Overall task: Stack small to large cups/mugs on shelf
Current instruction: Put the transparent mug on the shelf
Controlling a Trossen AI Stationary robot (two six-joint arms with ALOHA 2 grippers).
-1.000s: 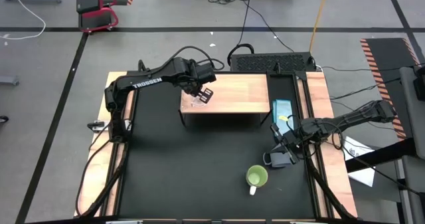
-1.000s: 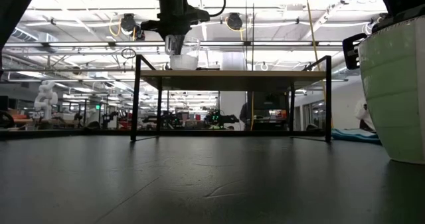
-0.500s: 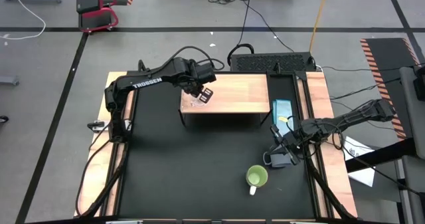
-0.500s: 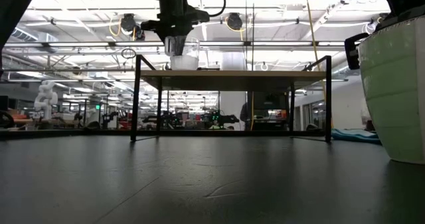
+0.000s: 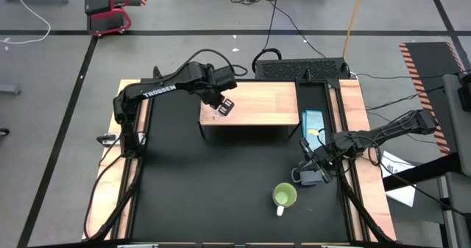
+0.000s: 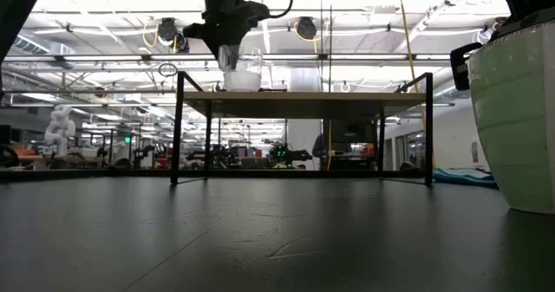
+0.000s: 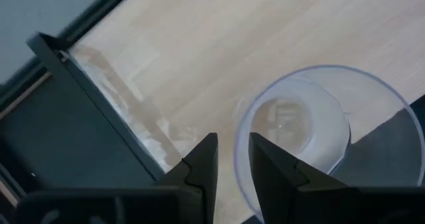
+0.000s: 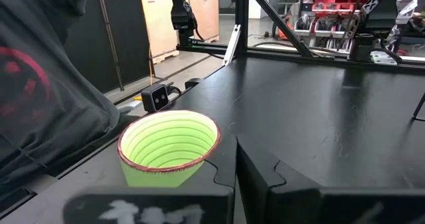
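The shelf (image 5: 257, 104) is a light-wood board on a black frame at the table's far middle. A small clear glass cup (image 7: 299, 131) stands upright on its left end (image 6: 243, 77). My left gripper (image 7: 232, 164) points down over the cup, open, with the cup's rim passing through the gap between its fingers. A lime-green mug (image 5: 284, 196) with a white handle stands upright on the black table near the right front. My right gripper (image 5: 305, 176) rests shut and level just beside it; the mug (image 8: 169, 147) stands just ahead of the fingers. My left gripper comes from above with one finger (image 7: 272, 171) inside the glass cup and the other (image 7: 199, 167) outside its wall. The rim (image 7: 236, 151) lies in the gap. Whether either finger touches the glass I cannot tell. The cup stands with its base on the shelf.
A flat light-blue packet (image 5: 313, 123) lies on the table by the shelf's right end. Most of the shelf's board (image 6: 347, 95) right of the cup is bare. A person's dark top (image 8: 46, 84) shows beside the table in the right wrist view.
My left gripper has opened over the shelf's left end and let go of the glass cup's wall. It has stayed over the cup and rolled slightly. The cup stands where it was on the board.
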